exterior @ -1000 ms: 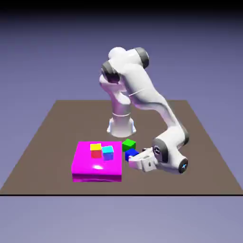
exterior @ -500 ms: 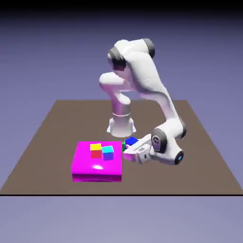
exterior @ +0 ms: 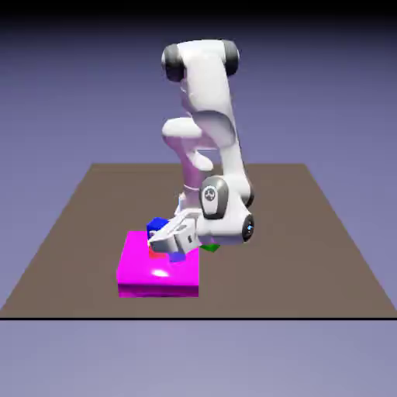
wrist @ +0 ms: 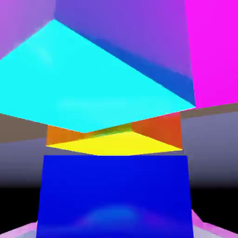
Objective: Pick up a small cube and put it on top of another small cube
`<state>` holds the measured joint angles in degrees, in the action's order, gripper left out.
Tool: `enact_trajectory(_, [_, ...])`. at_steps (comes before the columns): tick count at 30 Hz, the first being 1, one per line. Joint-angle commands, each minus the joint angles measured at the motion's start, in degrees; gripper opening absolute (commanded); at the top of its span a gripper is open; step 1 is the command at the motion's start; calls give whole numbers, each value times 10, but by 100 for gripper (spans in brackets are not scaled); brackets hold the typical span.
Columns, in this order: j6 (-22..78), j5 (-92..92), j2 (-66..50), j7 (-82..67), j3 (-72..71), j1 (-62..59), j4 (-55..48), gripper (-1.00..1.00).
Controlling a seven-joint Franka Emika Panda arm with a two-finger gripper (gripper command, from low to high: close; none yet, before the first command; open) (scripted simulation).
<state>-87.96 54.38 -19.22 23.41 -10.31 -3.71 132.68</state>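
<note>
Swung across toward the exterior view's left since the earlier frame, the arm (exterior: 213, 85) has brought the dark blue cube (exterior: 158, 224) from above the green one's spot to over the magenta block.

In the hand camera's view, the blue cube sits large between the fingertips of the tool (exterior: 160, 241). Its body hides most of them, and I cannot tell whether they clamp it or have come apart from its sides. It looks like a small, rigid, light block, unlikely to dent or break; smooth faces might let it slip or twist if pinched near an edge. Two opposite side faces, gripped squarely at mid-height, would be the best hold, keeping the underside free for stacking.

Beyond it, the yellow-topped, red-sided cube (wrist: 114, 144) appears to be the likely support. The exterior view places the blue cube over it, but whether they touch is hidden. An off-centre release could tip the upper cube or nudge the lower one.

The cyan-topped cube (wrist: 83, 88) is close beside the stack and the main obstacle: a sideways sweep of the tool could knock it, so a straight retreat seems safer. Both lower cubes rest on the magenta block (exterior: 159, 288), whose glossy top might let them slide. Farther aside, the green cube (exterior: 211, 247) is on the brown table (exterior: 302, 256), partly hidden by the arm.
</note>
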Motion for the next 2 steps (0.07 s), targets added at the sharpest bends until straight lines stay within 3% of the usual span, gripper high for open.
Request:
enact_trajectory(1, [25,-16,4,-10,-10,12,-20,100])
enact_trajectory(2, [50,-33,8,-21,-20,24,-41,100])
